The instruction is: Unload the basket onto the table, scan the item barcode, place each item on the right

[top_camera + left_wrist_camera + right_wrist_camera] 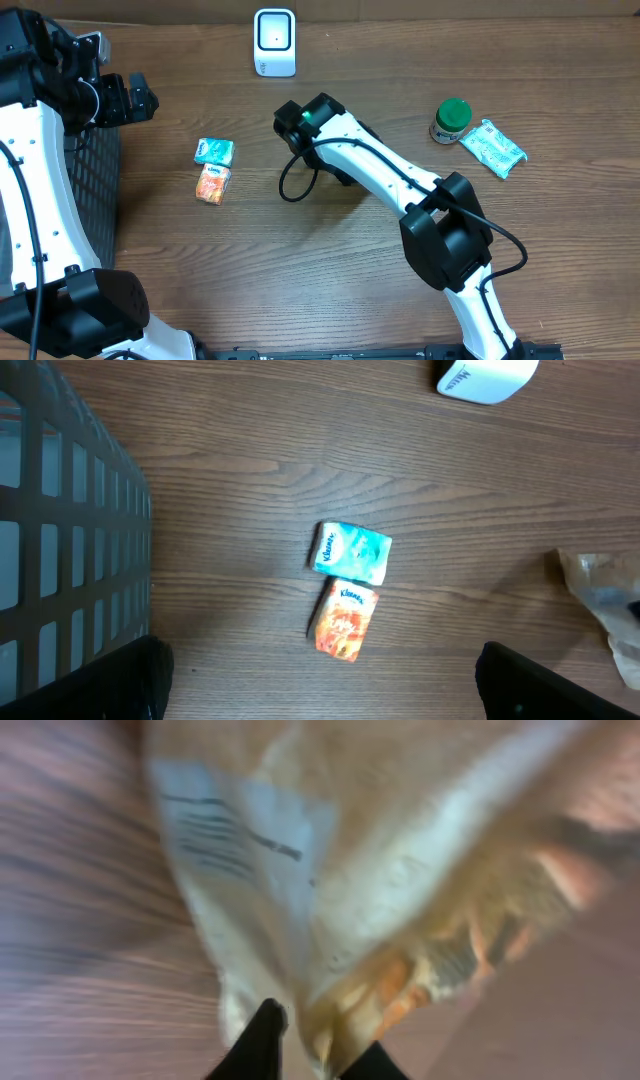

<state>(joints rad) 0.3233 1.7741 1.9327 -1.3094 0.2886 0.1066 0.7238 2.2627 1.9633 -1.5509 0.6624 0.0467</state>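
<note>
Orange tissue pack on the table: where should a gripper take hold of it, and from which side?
Probably across its two long edges, from straight above. The orange tissue pack lies flat, and the teal pack sits against one short end, leaving the long edges free.

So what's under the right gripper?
A pale crinkly packet with printed bars, its edge between the fingertips of the right gripper, wooden table beneath. From overhead, the right arm hides the packet.
</note>
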